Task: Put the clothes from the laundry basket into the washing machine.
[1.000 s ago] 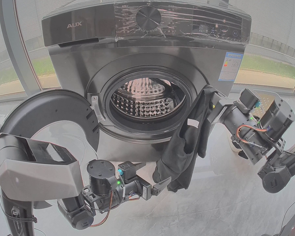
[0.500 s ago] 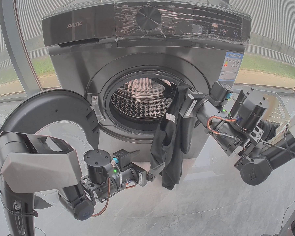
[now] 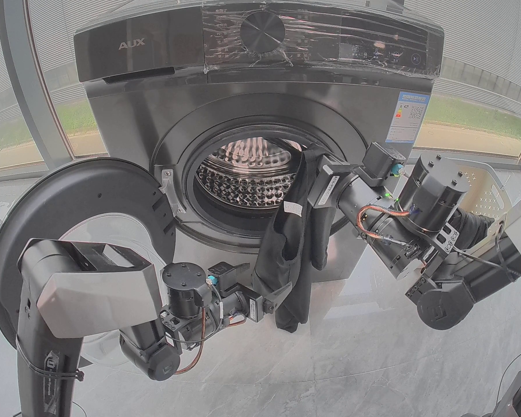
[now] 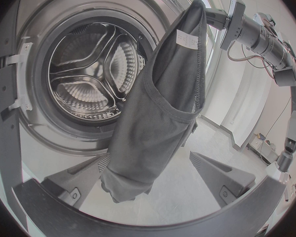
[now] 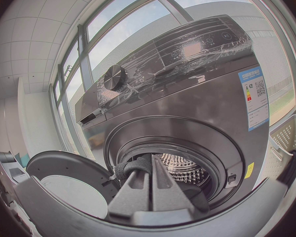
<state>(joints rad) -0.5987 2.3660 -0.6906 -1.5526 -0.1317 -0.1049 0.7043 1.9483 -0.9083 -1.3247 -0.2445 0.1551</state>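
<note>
Garment point(image 3: 289, 244) clamped in right tool point(image 3: 316, 162) at drum point(image 3: 243, 175) mouth, not yet inside; left tool point(image 3: 278, 299) open, drum apparently empty.

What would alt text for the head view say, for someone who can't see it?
The right gripper holds a black garment at the right rim of the open washing machine, the cloth hanging down in front of it. The open left gripper sits by the cloth's lower end.
</note>
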